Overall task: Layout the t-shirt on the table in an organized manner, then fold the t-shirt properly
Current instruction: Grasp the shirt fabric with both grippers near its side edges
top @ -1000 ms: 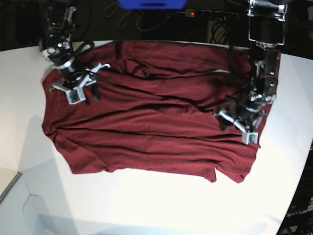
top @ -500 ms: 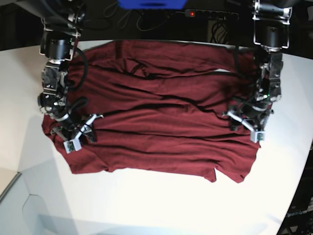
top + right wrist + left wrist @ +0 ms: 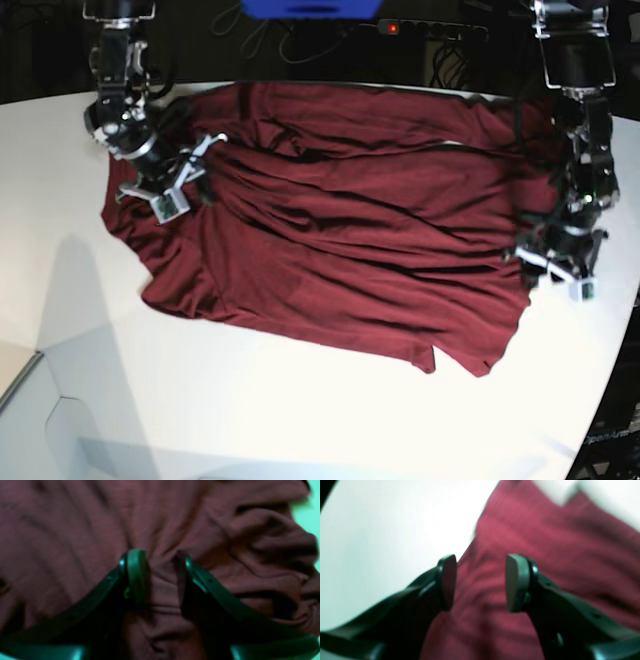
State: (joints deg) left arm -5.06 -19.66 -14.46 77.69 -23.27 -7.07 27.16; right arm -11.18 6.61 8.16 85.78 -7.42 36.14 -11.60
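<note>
The maroon t-shirt (image 3: 340,230) lies spread and wrinkled across the white table (image 3: 300,420), its left side bunched inward. My right gripper (image 3: 165,195), at the left of the base view, sits on the shirt's back-left part. In the right wrist view (image 3: 160,575) its jaws are part open, with gathered fabric (image 3: 162,562) between them. My left gripper (image 3: 560,275), at the right of the base view, is at the shirt's right edge. In the left wrist view (image 3: 481,582) it is open over the shirt's edge (image 3: 520,530), with bare table (image 3: 382,530) beside it.
A power strip with a red light (image 3: 430,28), a blue object (image 3: 310,8) and cables lie behind the table's back edge. The table's curved edge (image 3: 610,390) runs close to my left gripper. A step in the surface shows at the front left (image 3: 30,375).
My right gripper moved from the shirt's front-left up toward the back, and the shirt's left side shifted inward with it. My left gripper moved outward to the shirt's right edge.
</note>
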